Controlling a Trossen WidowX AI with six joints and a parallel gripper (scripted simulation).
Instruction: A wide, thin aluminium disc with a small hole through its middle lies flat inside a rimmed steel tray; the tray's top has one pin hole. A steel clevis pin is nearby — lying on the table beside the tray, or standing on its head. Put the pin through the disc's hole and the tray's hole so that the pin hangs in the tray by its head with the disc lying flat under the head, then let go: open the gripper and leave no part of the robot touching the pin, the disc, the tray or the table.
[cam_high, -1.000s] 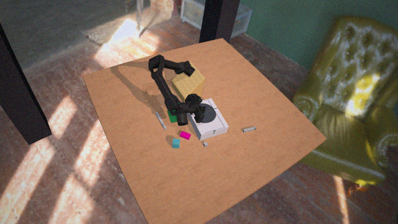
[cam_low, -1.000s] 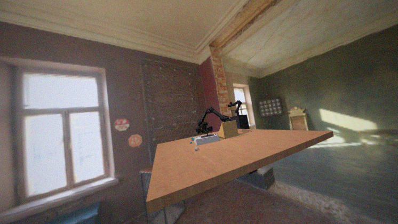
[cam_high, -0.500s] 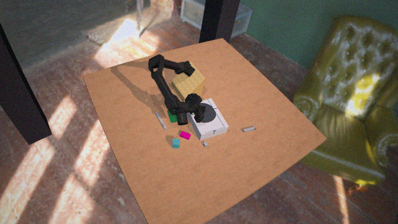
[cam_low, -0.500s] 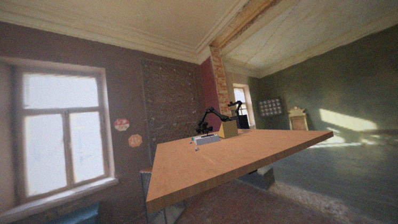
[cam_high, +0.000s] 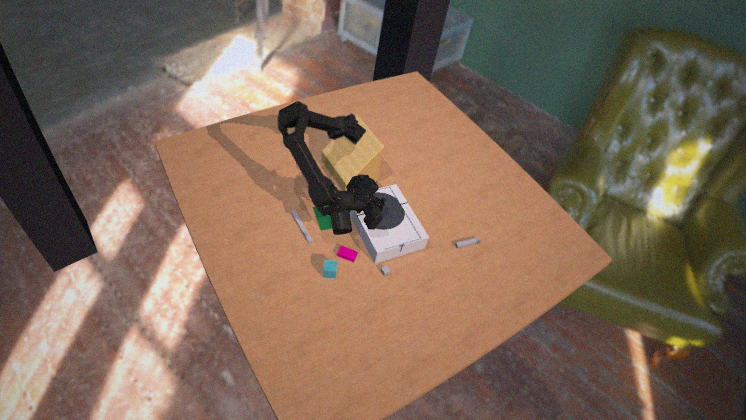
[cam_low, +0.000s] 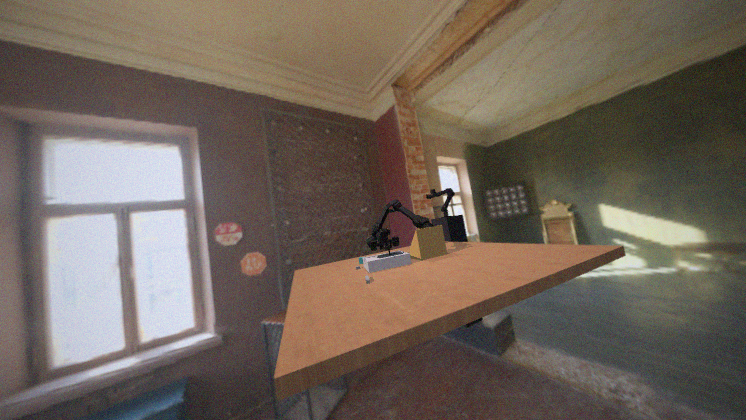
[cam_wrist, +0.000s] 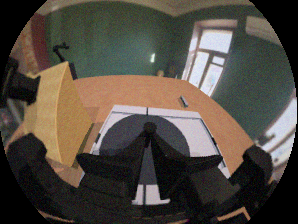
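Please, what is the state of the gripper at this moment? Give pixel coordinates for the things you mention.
Gripper (cam_high: 372, 223) (cam_low: 388, 251) (cam_wrist: 148, 133): closed on the pin (cam_wrist: 149, 127), above the dark disc (cam_high: 392, 211) (cam_wrist: 167, 131).
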